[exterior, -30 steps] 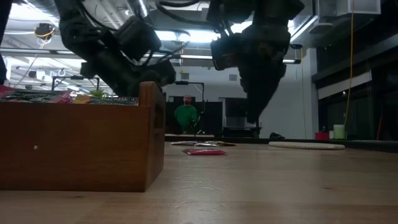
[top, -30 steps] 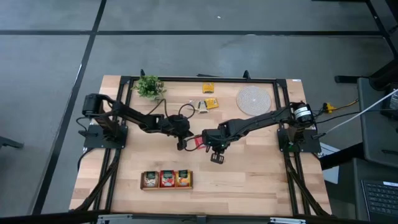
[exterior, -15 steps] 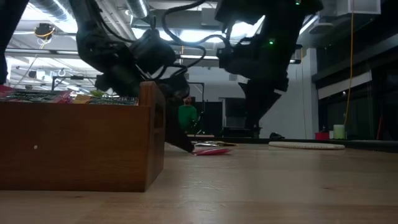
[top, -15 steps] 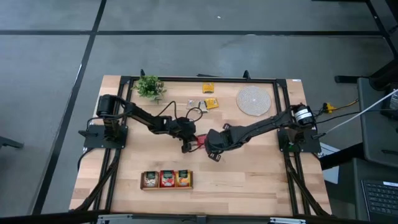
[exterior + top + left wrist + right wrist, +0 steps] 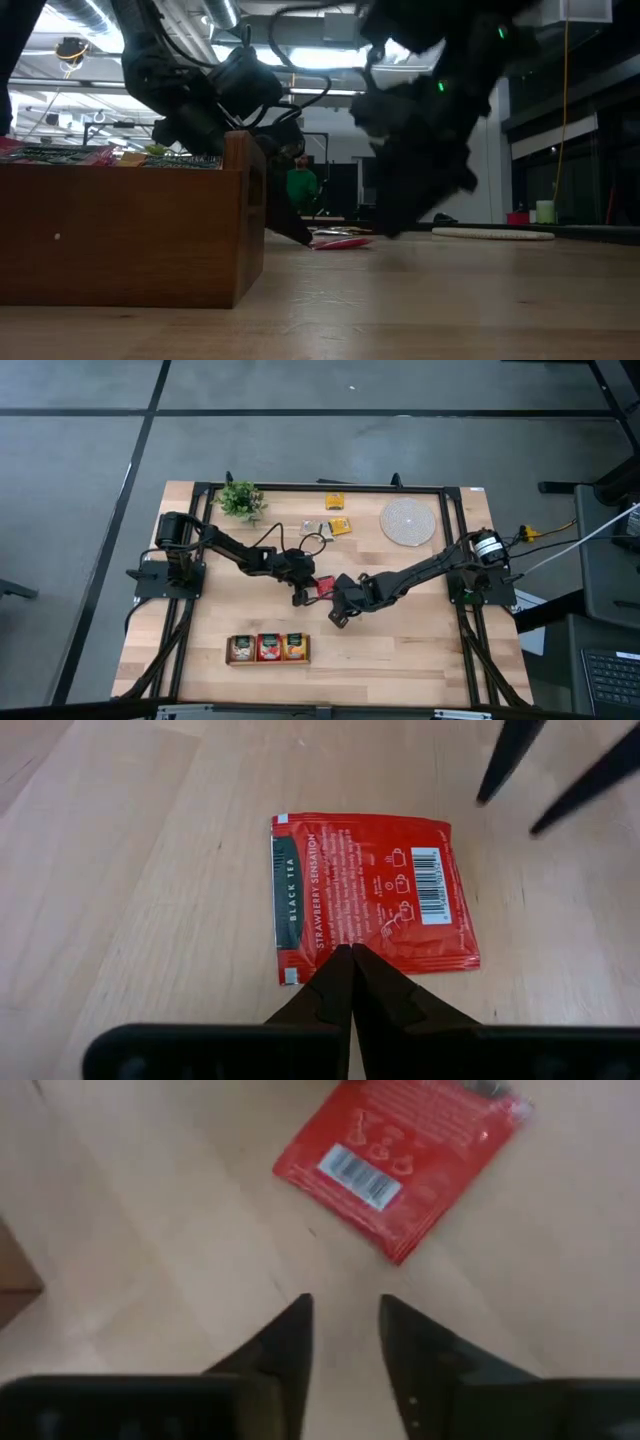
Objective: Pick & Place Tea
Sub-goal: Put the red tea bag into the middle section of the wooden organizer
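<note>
A red tea sachet (image 5: 370, 890) lies flat on the table near its middle (image 5: 322, 587). My left gripper (image 5: 345, 952) is shut, and its tips are down on the sachet. My right gripper (image 5: 345, 1315) is open. It hovers just off the sachet's barcode end (image 5: 358, 1176) and touches nothing. Its two fingers (image 5: 500, 765) also show in the left wrist view, above that end. Several more sachets, yellow (image 5: 340, 526) and pale (image 5: 310, 527), lie at the far side of the table. My left gripper presses its shut fingertips on the red sachet, at the middle of one long edge (image 5: 345, 942). It comes slanting down from the table's left side. The sachet lies flat on the table beneath them.
A wooden tray (image 5: 268, 648) holding sachets stands near the table's front edge and fills the left of the low view (image 5: 130, 230). A small green plant (image 5: 240, 498) stands at the far left. A round woven mat (image 5: 407, 521) lies at the far right.
My left gripper has come down and toward the red sachet until its shut tips met it, then kept still. My right gripper has sunk toward the table beside the sachet and rolled at the wrist.
</note>
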